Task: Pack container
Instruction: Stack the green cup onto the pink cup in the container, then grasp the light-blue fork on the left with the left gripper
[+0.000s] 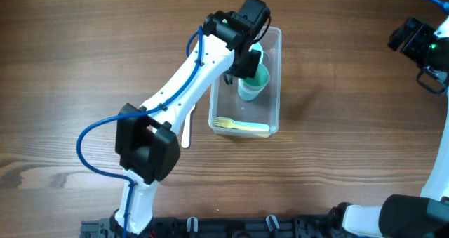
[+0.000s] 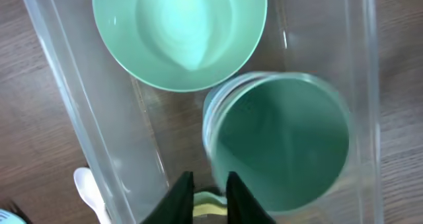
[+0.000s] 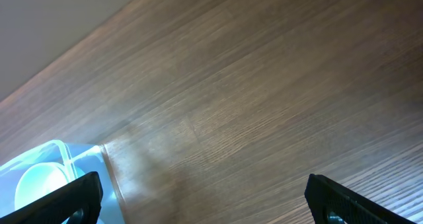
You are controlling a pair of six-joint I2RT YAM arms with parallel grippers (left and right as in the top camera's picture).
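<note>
The clear plastic container (image 1: pixel 274 69) stands mid-table, long side running away from me. Inside it are a green bowl (image 2: pixel 178 32) at the far end, a green cup (image 2: pixel 281 141) upright in the middle, and a yellow-green fork (image 1: pixel 242 126) at the near end. My left gripper (image 1: pixel 245 55) hovers over the container; in the left wrist view its fingers (image 2: pixel 210 184) are almost together with nothing between them, just left of the cup. My right gripper (image 1: pixel 421 45) is open and empty at the far right, its wrist view (image 3: pixel 211 197) showing a container corner (image 3: pixel 66 148).
A white spoon (image 1: pixel 186 129) lies on the wooden table just left of the container, also visible in the left wrist view (image 2: pixel 89 187). The left arm stretches diagonally from the front edge to the container. Bare wood lies between the container and the right arm.
</note>
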